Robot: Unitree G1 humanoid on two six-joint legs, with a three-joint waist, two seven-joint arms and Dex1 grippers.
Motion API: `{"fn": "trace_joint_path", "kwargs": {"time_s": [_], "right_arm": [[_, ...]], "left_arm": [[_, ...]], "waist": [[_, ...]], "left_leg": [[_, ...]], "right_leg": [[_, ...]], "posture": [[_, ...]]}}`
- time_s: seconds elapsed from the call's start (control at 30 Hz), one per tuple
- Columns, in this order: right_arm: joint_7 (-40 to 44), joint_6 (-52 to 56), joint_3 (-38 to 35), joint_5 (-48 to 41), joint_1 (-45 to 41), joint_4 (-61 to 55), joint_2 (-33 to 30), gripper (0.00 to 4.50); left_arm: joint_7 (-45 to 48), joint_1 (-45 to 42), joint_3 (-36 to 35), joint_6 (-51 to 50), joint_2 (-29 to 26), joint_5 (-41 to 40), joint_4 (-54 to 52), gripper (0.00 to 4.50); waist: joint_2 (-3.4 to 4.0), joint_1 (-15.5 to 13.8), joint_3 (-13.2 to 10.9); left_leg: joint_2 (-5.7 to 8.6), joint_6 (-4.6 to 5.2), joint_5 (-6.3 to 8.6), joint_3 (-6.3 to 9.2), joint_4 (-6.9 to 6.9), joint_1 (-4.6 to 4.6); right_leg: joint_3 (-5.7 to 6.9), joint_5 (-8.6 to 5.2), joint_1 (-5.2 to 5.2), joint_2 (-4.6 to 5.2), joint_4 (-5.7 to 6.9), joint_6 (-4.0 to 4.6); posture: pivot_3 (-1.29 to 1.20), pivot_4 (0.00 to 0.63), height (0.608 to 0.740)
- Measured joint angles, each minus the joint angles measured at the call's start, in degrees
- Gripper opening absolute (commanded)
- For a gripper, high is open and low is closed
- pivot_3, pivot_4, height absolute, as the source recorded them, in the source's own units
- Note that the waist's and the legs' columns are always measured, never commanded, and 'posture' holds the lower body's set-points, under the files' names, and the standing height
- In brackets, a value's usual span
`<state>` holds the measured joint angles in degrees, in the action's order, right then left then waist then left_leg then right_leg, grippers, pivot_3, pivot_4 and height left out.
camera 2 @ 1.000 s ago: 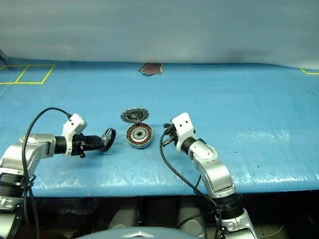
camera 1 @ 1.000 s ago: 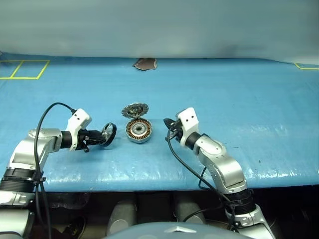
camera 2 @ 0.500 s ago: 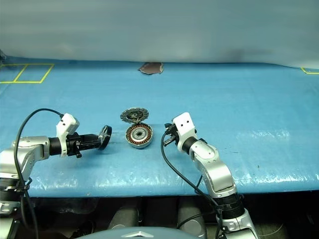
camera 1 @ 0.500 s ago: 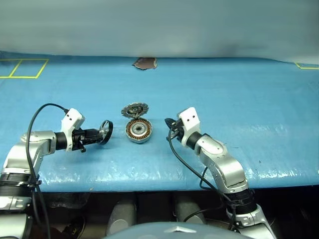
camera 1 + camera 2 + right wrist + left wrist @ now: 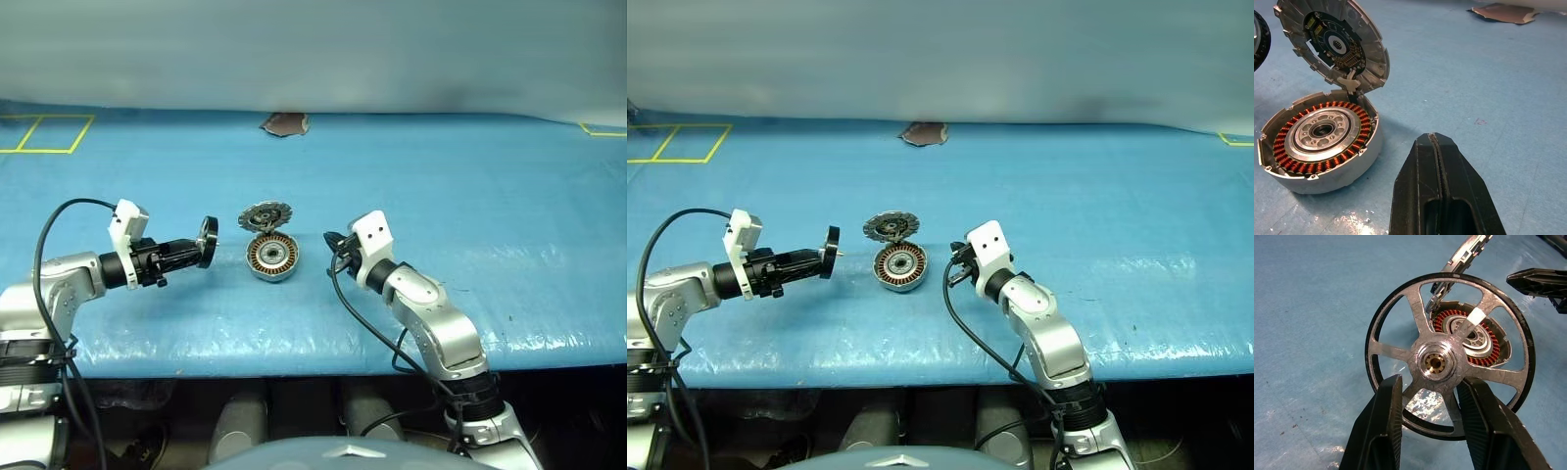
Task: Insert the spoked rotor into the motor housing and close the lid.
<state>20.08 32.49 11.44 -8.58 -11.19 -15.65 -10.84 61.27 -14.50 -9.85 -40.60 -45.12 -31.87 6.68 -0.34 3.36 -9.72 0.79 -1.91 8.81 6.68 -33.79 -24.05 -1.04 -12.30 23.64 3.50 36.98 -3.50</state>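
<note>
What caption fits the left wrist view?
Left gripper holding the spoked rotor off the table, motor housing with open lid behind.

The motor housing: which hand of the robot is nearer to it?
Right. The right hand sits shut just beside the motor housing. The left hand, holding the spoked rotor, is slightly farther, on its other side.

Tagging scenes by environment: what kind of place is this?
Probably a robot test bench in a lab, not a factory line. A blue tarp marked with yellow tape squares covers the table, a plain grey backdrop hangs behind, and the only workpieces are an opened motor housing with its lid and a spoked rotor.
</note>
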Motion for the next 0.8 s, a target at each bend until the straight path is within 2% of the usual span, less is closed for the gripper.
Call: {"fn": "trace_joint_path", "kwargs": {"time_s": [0.37,0.63,0.8], "right_arm": [[-0.1,-0.1,-1.1,0.4,1.2,-0.1,-0.5,0.0],[0.7,-1.3,-3.3,0.2,3.2,-0.6,-2.4,0.0],[0.7,-1.5,-3.5,0.2,3.2,-0.7,-2.3,0.0]], "left_arm": [[1.1,-0.6,0.5,-1.0,-0.7,-0.7,-3.6,1.41],[5.9,-3.0,5.6,3.7,-5.5,2.7,-9.4,1.41],[8.0,-4.3,10.0,5.4,-5.8,4.6,-9.7,1.41]], "waist": [[-0.04,-0.1,0.0],[-0.03,-0.2,0.0],[-0.05,-0.3,0.0]], "left_leg": [[0.0,0.0,0.0,0.0,0.0,-0.01],[-0.01,-0.01,0.01,-0.03,0.01,0.0],[-0.02,-0.01,0.01,-0.03,0.0,-0.04]], "right_leg": [[0.0,0.0,-0.01,0.0,-0.01,0.01],[-0.01,0.0,0.02,0.0,-0.01,0.02],[-0.01,-0.01,0.02,-0.02,-0.02,0.02]], "posture": [[0.0,0.15,0.74],[0.0,0.15,0.74],[0.0,0.15,0.74]]}}
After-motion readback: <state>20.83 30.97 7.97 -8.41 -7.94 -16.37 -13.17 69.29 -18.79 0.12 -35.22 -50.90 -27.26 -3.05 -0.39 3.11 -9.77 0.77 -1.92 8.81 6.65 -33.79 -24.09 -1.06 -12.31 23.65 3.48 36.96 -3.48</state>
